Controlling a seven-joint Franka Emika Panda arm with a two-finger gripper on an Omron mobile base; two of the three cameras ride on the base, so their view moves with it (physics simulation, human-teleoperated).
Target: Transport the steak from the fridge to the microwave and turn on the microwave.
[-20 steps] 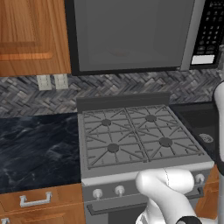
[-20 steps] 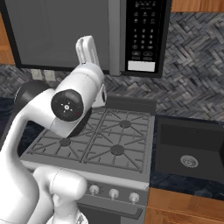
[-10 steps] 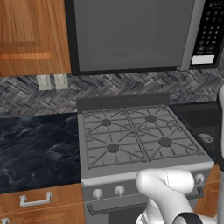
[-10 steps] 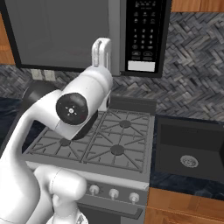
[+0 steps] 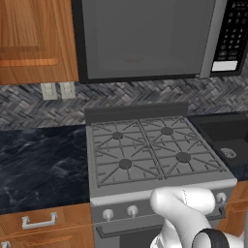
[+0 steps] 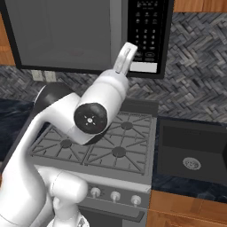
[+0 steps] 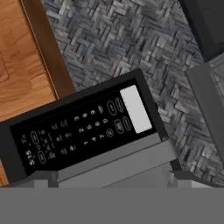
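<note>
Currently, I read the number buttons on the microwave keypad, mid-frame in the hand view. In the right base view, centre, my arm reaches up toward that panel. The gripper's jaws stand wide apart, holding nothing.

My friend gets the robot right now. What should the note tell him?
Gripper: raised in front of the microwave, close to its black keypad panel; open going by the rig's state, and nothing seems held.
Microwave: door shut, mounted above the gas stove.
Steak: there is a faint shape behind the door glass, too dim to name.
Hand view: the keypad is straight ahead, not touched yet.
Done: door closed.
Left: press the start button, probably next.
</note>
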